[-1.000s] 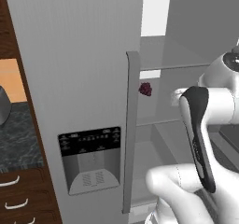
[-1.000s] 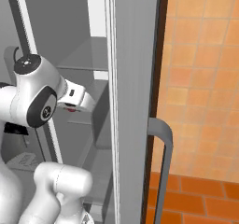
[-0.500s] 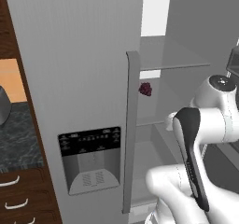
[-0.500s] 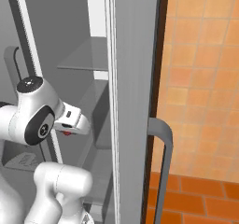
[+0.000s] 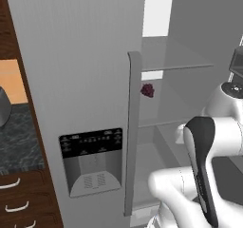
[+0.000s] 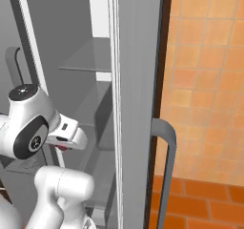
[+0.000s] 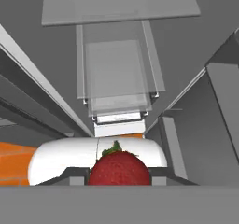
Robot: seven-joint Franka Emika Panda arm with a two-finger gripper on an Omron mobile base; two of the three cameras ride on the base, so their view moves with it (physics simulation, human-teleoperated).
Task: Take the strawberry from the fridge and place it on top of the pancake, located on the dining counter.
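Item 1 – gripper point(image 6: 61, 147): you have it inside the open fridge point(image 5: 80, 70), R compartment, jaws pressed in on the strawberry point(image 7: 119, 168). In the right base view a bit of red shows under the hand, just below the white wrist housing. In the hand view the berry sits dead centre at the bottom, green cap up, w/ the fingertips visible at its sides.

Item 2 – strawberry: bright red, small, held off the shelves, not resting on any glass. Behind it in the hand view you see a white rounded robot part and a strip of orange floor.

Item 3 – fridge: tall, grey. L door shut, carrying the black dispenser panel point(image 5: 91, 161) and a long vertical handle point(image 5: 133, 132) at its inner edge. R door point(image 6: 138, 104) swung open toward you, edge-on in the right base view, its own curved handle point(image 6: 164, 166) facing the orange tile wall point(image 6: 205, 80). Glass shelves point(image 5: 173, 63) stacked inside, upper one near arm-top level.

Item 4 – maroon fruit point(image 5: 147, 90): dark, lumpy, just beside the L door's handle, at the L edge of the mid shelf. Well apart from the gripper.

Item 5 – dark speckled counter point(image 5: 19, 137): L of fridge, w/ wood drawers point(image 5: 23, 203) below.
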